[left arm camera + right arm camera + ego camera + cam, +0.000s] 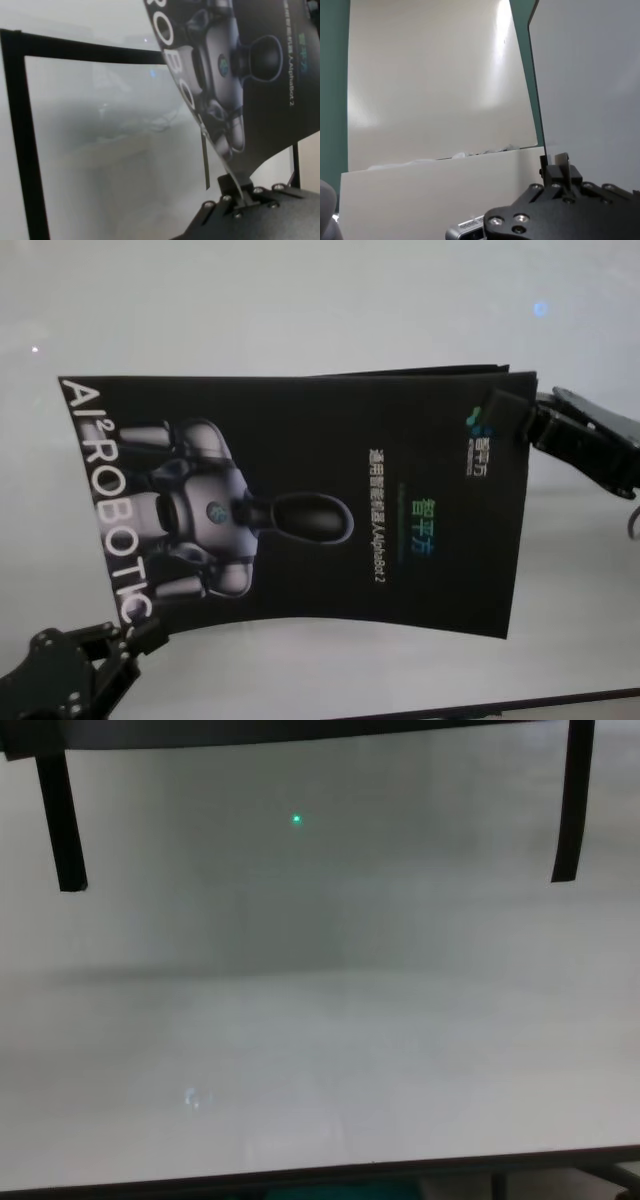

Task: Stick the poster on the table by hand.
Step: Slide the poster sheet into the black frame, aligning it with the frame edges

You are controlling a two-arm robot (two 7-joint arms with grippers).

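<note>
A large glossy black poster (pixel 300 495) is held up in the air above a plain white-grey table (pixel 300 300), stretched between two robot claws. In the head view it fills the centre. Its printed robot figure lies sideways, head toward 3 o'clock, and the white lettering runs along the 9 o'clock edge. The long axis runs from 9 to 3 o'clock.

The left claw (pixel 140 632) is at 7 o'clock, closed on the poster's near left corner. The right claw (pixel 508 412) is at 2 o'clock, pinched on the far right corner. The left wrist view shows the sheet curving up from the left claw's grip.

The poster looks light, thin and floppy. It bows along its free edges, so it would likely sag or crease if held at one point only. Its glossy face probably slips easily. Opposite corners, as now, seem the safest hold.

In the chest view, two narrow black tape strips (pixel 62 820) hang down from the top edge.
</note>
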